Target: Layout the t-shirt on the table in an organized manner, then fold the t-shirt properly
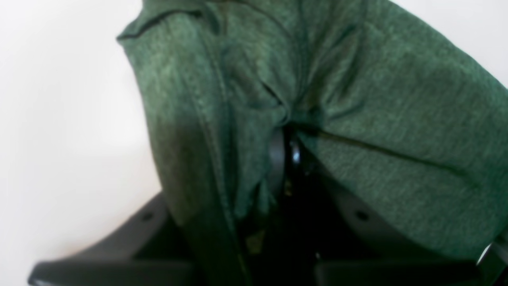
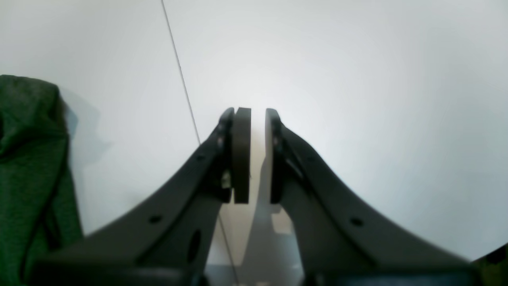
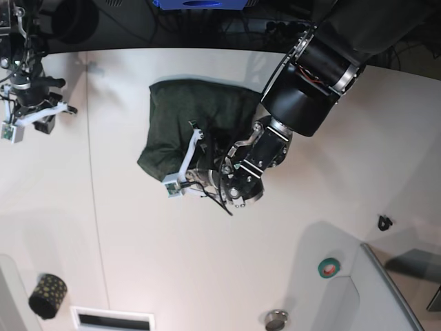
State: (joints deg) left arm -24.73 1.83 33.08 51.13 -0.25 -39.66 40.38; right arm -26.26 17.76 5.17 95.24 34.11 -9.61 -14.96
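The t-shirt is lying bunched in a dark green heap on the white table, near its far edge. The left gripper is pinching a fold of the fabric, its jaws closed on the cloth. The right gripper is hanging over bare table well apart from the heap, jaws standing narrowly parted and holding nothing. No readable writing is showing anywhere.

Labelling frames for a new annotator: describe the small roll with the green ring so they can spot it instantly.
Start at the white table in the base view and go to its near right corner, where a grey raised tray sits. Just left of the tray's edge lies the small roll. Its bright green ring around a reddish centre sets it apart from the plain silver disc nearby.
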